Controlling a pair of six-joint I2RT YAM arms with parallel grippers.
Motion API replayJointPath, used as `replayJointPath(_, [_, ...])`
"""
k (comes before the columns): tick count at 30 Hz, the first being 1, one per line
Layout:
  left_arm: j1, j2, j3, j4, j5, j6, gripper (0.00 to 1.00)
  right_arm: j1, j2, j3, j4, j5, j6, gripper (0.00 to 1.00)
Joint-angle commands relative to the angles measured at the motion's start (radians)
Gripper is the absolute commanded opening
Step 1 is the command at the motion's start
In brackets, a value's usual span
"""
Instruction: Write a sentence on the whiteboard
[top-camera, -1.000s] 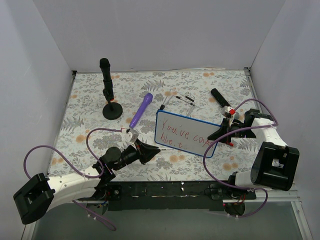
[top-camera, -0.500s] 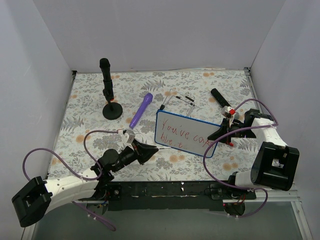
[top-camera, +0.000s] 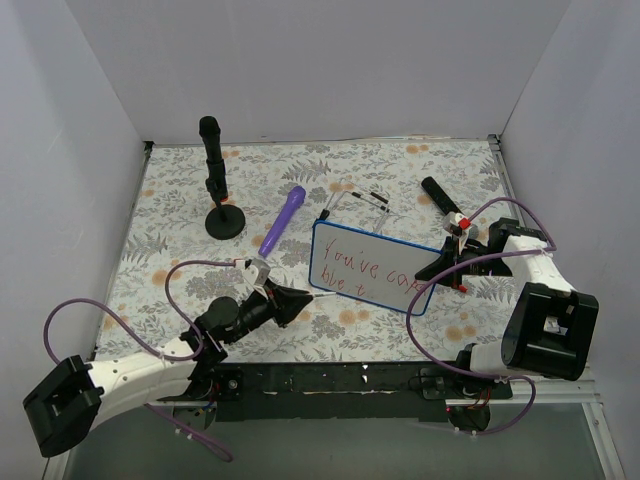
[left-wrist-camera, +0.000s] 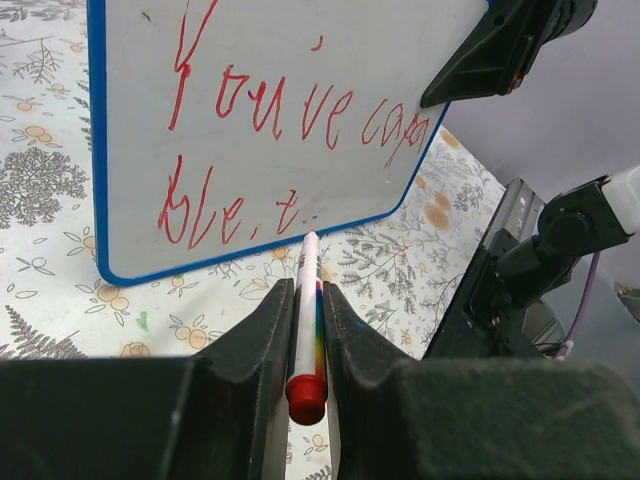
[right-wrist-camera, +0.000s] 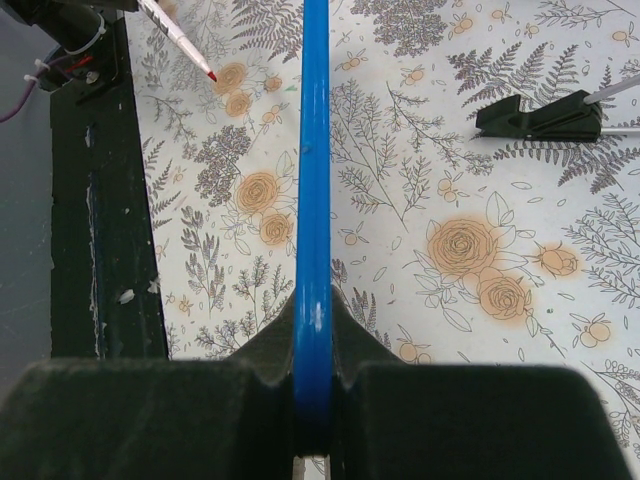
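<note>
Currently the whiteboard (top-camera: 375, 262) is held up right of center above the floral tabletop (top-camera: 180, 215), with 2 lines of the red sentence (top-camera: 362, 272) on it. The right gripper (top-camera: 434, 268) is clamped on its blue right rim. The left gripper (top-camera: 302, 297) pinches a marker (left-wrist-camera: 306, 320), tip just beside the board's near edge.

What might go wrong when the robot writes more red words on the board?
The right gripper pinches the whiteboard only by its thin blue rim, so a push from the marker might tip or slide it. The marker, shut in the left gripper, points near the board's bottom edge, so the sentence could run off onto the flowered cloth.
</note>
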Motion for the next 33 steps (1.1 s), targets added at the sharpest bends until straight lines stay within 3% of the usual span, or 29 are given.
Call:
replayJointPath(1, [0.006, 0.018, 0.012, 0.015, 0.032, 0.03, 0.0, 0.006, 0.006, 0.007, -0.016, 0.057, -0.026, 0.01])
replayJointPath(33, [0.006, 0.189, -0.029, 0.225, 0.087, 0.021, 0.0, 0.011, 0.023, 0.007, -0.007, 0.065, -0.023, 0.01])
